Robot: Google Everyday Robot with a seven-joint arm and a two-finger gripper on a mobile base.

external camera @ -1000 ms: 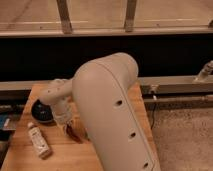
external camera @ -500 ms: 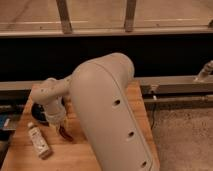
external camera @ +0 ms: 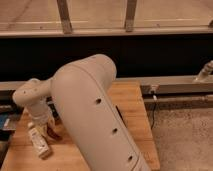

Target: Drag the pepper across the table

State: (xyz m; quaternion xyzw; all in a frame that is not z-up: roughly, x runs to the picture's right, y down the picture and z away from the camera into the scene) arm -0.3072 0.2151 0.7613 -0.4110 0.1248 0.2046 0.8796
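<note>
The table (external camera: 134,105) is a light wooden top, and my large white arm covers most of its middle. My gripper (external camera: 48,126) hangs at the end of the wrist over the table's left part, pointing down. A small dark red-brown shape, the pepper (external camera: 53,133), hangs at the gripper's tip. The wrist hides part of the pepper. The gripper holds it.
A pale oblong packet (external camera: 39,142) lies on the table just left of the gripper. A blue object (external camera: 4,122) shows at the far left edge. A dark item (external camera: 119,115) peeks out right of the arm. Grey floor (external camera: 182,135) lies right of the table.
My wrist and gripper have swung leftwards over the table, closer to the pale packet. The dark red-brown pepper has shifted left along with them.
</note>
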